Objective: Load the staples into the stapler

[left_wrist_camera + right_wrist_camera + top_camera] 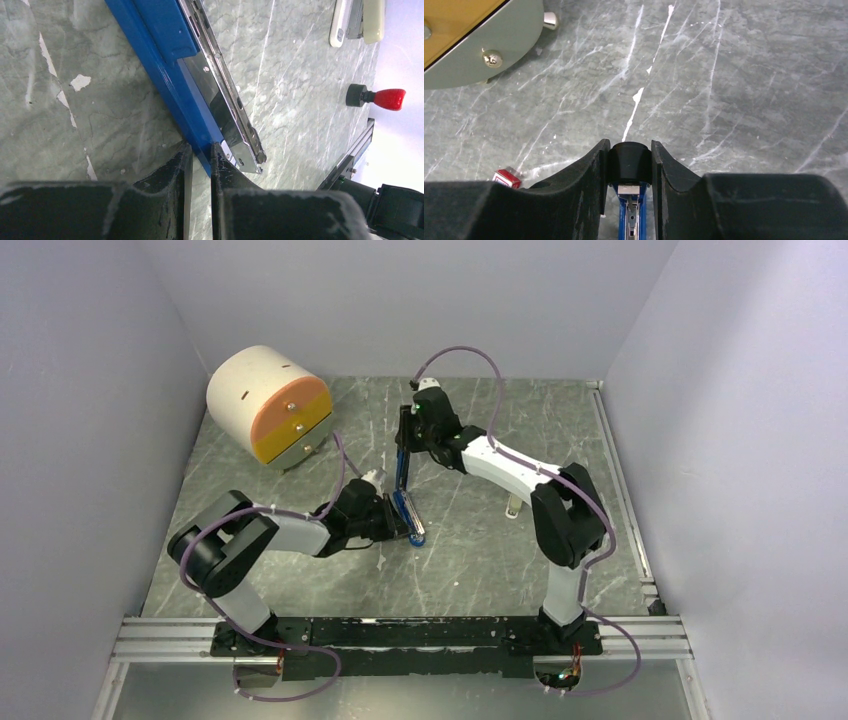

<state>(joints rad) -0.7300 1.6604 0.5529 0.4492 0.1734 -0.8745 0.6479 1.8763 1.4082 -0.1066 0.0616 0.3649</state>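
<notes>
1. Gripper on the left arm (201,148) is pinched nearly closed on the thin blue edge of the stapler (170,35), right at the end of its base. The fingers (181,165) touch it on both sides.
2. The right gripper (629,146) is also narrow, clamped on the rounded black end (629,164) of the stapler's inner arm. In that wrist view the blue body and its channel show just under the fingers.
3. So the stapler is held between both arms near the middle of the bench (734,75). From the top camera it's swung open in a V, with the base low by the left gripper and the other arm raised toward the right one.
4. The shiny metal channel (235,107) is exposed along the blue base. Can't tell if anything is in it.
5. A little red-and-white staples box (506,178) peeks out just beside the right gripper's left finger, sitting on the bench.
6. Further out, a pale beige bar (374,20) and a red-capped black cylinder (376,98) lie well apart from the stapler.
7. The big cream drum (255,390) with orange and grey faces sits at the far left.
</notes>
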